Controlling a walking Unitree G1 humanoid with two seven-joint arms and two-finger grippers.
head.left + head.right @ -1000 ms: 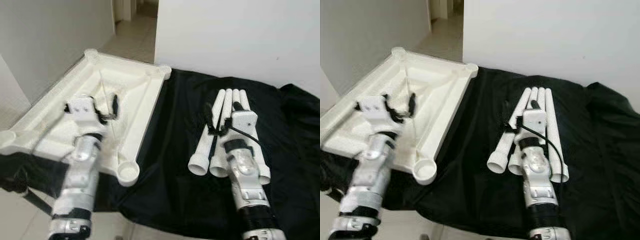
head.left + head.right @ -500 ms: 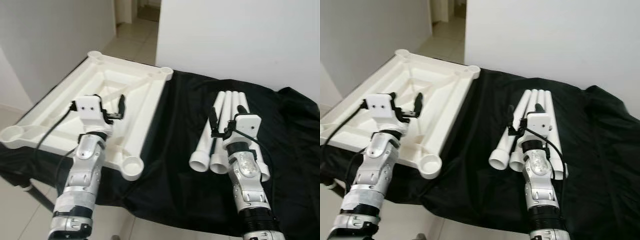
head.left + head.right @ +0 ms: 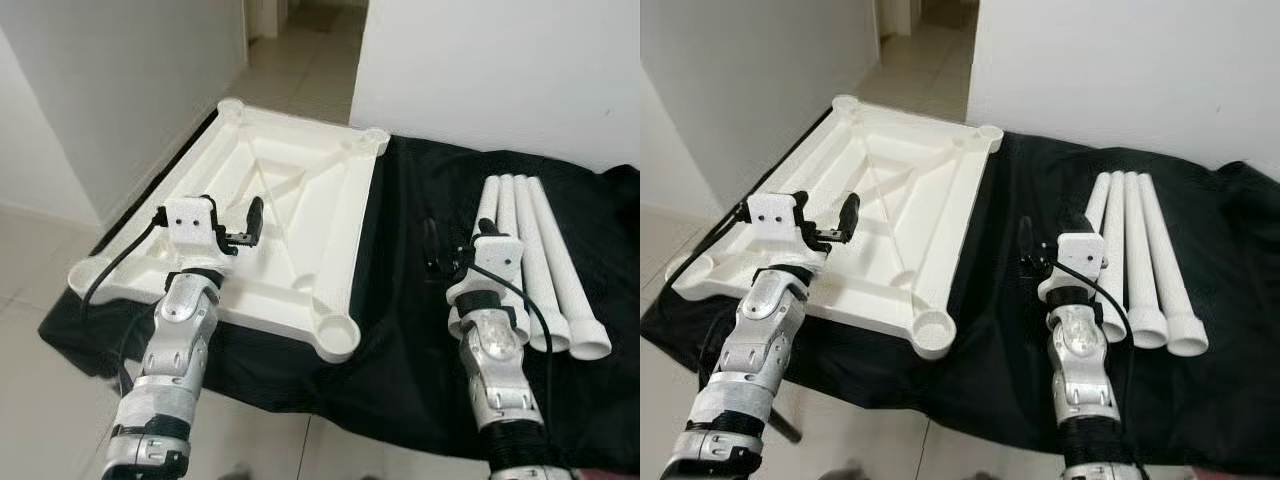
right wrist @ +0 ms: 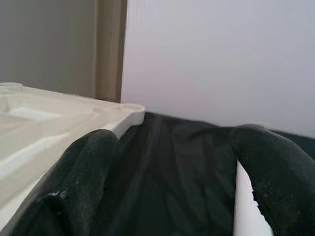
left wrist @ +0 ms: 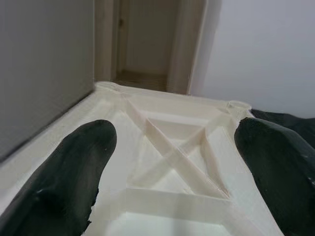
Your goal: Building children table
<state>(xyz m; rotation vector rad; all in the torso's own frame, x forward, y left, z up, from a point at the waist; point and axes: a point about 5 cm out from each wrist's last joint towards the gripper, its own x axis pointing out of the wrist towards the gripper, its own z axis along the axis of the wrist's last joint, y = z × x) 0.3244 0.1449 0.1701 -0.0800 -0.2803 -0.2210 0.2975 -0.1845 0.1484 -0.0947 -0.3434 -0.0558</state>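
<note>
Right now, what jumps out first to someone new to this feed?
The big white tabletop, lying upside down with its ribs and corner sockets facing up, on the left of the black cloth. Next, four white legs lying side by side on the cloth to the right. The left claw hovers open over the tabletop, and the right claw is open over the cloth beside the legs.

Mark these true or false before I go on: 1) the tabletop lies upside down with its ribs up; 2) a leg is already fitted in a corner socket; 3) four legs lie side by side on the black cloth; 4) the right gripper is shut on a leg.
1) True: the tabletop lies ribs up.
2) False: the near corner socket holds nothing.
3) True: the legs lie together on the black cloth.
4) False: the right gripper is open, beside them. The left gripper is open over the tabletop.
</note>
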